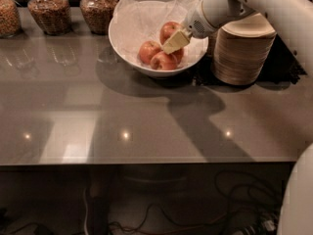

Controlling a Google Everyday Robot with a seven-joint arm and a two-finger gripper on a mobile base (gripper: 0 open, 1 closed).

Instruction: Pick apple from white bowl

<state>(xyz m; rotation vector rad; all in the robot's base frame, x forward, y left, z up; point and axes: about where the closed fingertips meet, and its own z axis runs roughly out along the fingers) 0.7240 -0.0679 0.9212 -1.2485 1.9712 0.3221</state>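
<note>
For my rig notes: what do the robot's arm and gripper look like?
The arm is smooth, rounded and white, greyish at the wrist. The gripper, over the white bowl, is pale cream-yellow. No cables show on them.

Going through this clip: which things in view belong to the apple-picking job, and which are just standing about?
Part of the job:
- apple, at the back of the bowl
- white bowl, lined with paper
- gripper, over the bowl among the apples

Just standing about:
- other apples in the same bowl
- stacked beige bowls
- three filled jars
- grey table
</note>
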